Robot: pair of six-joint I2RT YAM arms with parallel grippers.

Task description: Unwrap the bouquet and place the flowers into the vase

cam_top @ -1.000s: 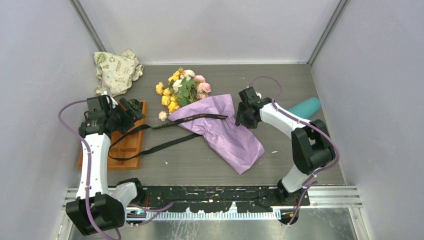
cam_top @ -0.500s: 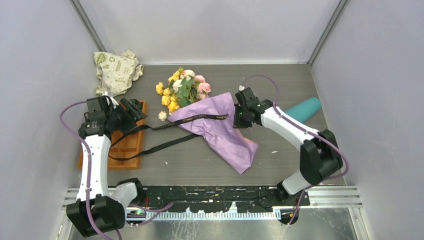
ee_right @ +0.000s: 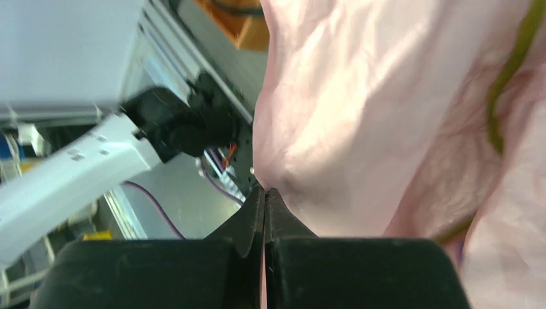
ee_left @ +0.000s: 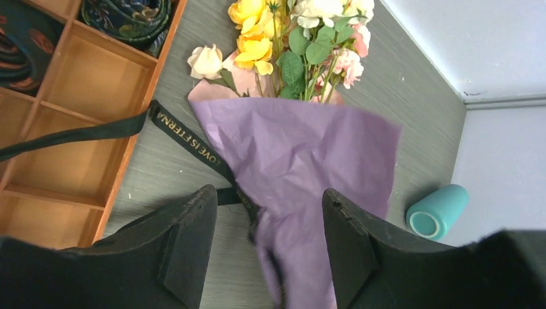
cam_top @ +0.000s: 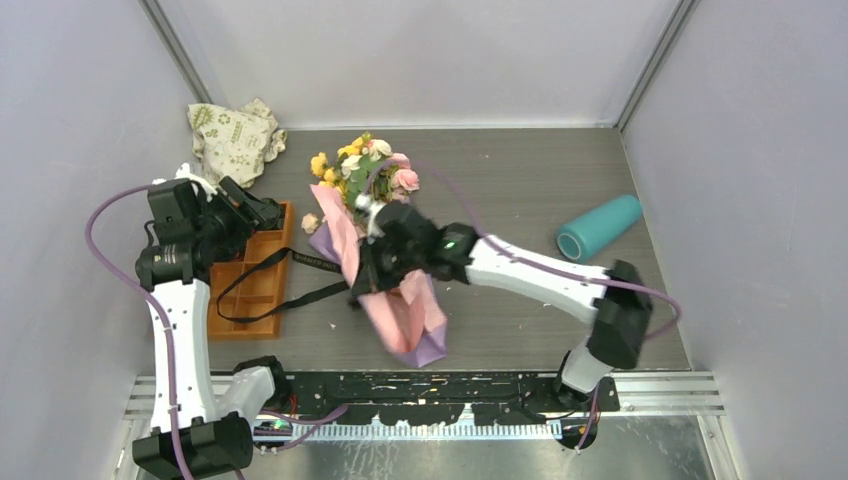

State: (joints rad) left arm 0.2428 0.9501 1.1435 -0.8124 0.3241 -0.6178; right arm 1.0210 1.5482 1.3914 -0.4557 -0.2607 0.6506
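Fingers [ee_right: 248, 222] of the right gripper [ee_right: 264, 192] are pressed flat together, pinching a fold of the pink wrapping paper [ee_right: 360, 116]. A green stem [ee_right: 512, 64] shows through the sheet just beyond. The left gripper [ee_left: 268, 196] stands about half open with nothing between its fingers [ee_left: 187, 251].

An orange tray [cam_top: 262, 300] lies at the left of the grey table [cam_top: 500, 170]. Dark rosettes [ee_left: 129, 16] fill its two far compartments, and the black gold-lettered ribbon [ee_left: 187, 138] crosses the tray's right wall and trails over the compartments nearer the arms. The vase [cam_top: 598, 228] lies on its side at the right, its mouth turned toward the near left. It is well apart from the bouquet [cam_top: 370, 200] and from both grippers.

A crumpled beige cloth bag [cam_top: 232, 140] sits in the far left corner, beyond the tray. From above, the right arm reaches across the table's middle and hides the centre of the bouquet.

The flowers [cam_top: 365, 165] point toward the far wall, yellow, pink and white heads bunched together, with one cream rose [ee_left: 207, 61] at the left edge of the paper. The wrapping runs back toward the near edge as a raised pink and purple fold held at the right fingertips. The left gripper hovers over the tray's far end, left of the bouquet and apart from it. In its own camera the purple paper lies framed between the two fingers.
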